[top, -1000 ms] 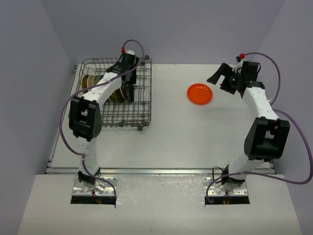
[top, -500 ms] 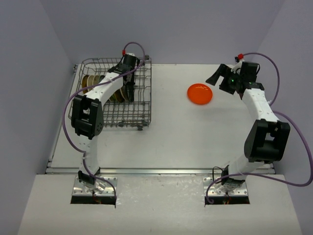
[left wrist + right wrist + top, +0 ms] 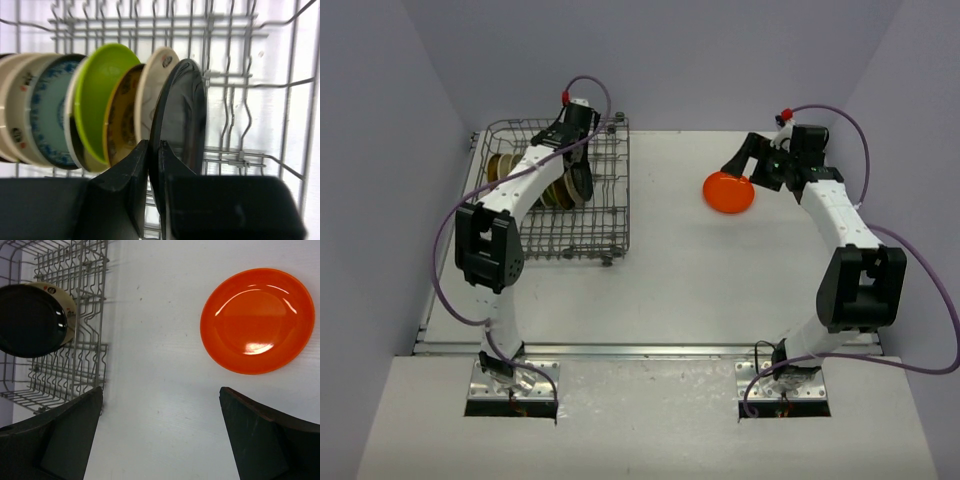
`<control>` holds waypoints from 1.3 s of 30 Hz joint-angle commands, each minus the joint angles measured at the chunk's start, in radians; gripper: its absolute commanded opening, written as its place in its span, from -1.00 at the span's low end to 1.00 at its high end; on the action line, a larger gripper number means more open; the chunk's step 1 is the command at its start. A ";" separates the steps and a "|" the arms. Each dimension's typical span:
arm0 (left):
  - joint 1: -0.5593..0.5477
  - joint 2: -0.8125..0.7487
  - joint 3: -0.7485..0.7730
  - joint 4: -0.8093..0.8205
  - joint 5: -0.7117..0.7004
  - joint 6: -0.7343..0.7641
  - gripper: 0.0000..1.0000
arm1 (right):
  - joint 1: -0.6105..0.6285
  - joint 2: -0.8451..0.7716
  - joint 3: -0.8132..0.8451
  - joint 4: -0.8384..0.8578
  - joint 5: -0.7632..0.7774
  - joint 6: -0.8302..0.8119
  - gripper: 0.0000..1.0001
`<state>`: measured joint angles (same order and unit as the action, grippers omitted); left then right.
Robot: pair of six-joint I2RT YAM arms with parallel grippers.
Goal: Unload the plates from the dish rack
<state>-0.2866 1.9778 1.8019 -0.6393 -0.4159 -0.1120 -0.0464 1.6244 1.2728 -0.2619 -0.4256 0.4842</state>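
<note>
**Operator:** Report surroundings and obstructions.

**Technician:** White table (image 3: 700, 280), enclosed by grey walls (image 3: 650, 60). Upright wire tines (image 3: 240, 115) close beside the row, to the right of the gripped item. Lying flat on the table, well apart from the rack: orange plate (image 3: 257, 320), glossy, face up.

**Operator:** Locate and describe the plates (image 3: 520, 172).

**Technician:** Standing on edge in one row inside the dish rack (image 3: 620, 205), at the far left of the table. Left to right in the left wrist view: beige undersides, teal-patterned plate (image 3: 47, 115), lime green plate (image 3: 100, 95), yellow-brown patterned plate (image 3: 122, 125), beige-backed plate (image 3: 152, 85), then a glossy black plate (image 3: 182, 115) at the right end.

**Operator:** State end effectors.

**Technician:** At left gripper (image 3: 154, 160): pinched narrow on the upper rim of the black plate. At right gripper (image 3: 160, 410): spread wide, holding nothing, above the table near the orange plate.

**Operator:** Markings?

**Technician:** Small round stickers (image 3: 166, 61) on beige undersides; too small to read.
</note>
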 commanded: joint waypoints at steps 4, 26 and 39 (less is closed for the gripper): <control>0.011 -0.273 0.004 0.126 0.133 -0.029 -1.00 | 0.071 -0.060 0.026 0.102 -0.117 -0.039 0.97; 0.041 -0.346 -0.260 0.316 1.165 -0.136 -1.00 | 0.217 0.002 0.041 0.345 -0.464 0.135 0.28; 0.043 -0.344 -0.274 0.337 1.170 -0.138 -1.00 | 0.301 0.058 0.071 0.207 -0.453 0.005 -0.64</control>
<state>-0.2478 1.6627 1.5181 -0.3785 0.7195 -0.2386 0.2318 1.6860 1.2969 -0.0154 -0.8706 0.5587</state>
